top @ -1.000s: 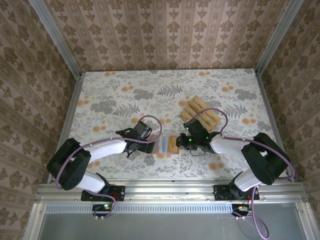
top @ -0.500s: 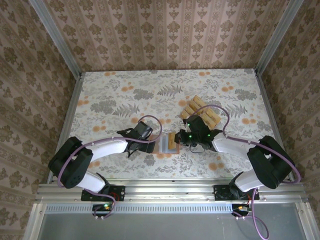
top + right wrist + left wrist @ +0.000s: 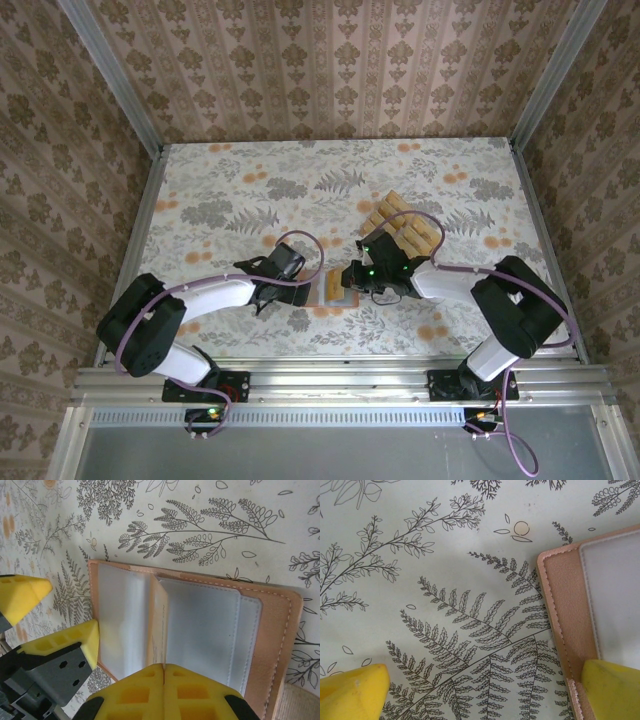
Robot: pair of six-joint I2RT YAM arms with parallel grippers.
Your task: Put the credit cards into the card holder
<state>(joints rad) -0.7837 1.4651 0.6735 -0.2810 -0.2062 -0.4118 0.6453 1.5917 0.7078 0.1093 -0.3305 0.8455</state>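
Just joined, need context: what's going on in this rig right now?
Card holder lies open on the table. Left pincer is open, one finger at the holder's edge. Right pincer is shut over the inner fold; whether it pinches a card is unclear. The credit cards sit farther back.

Robot lab test cell, not a home: table boxed in by aluminium posts at its far corners, wallpapered panels standing behind it and on both sides (printed pattern, as is the fern-print tabletop), left arm and right arm bolted to a slotted aluminium rail along the table's near edge, purple cables looped above the table
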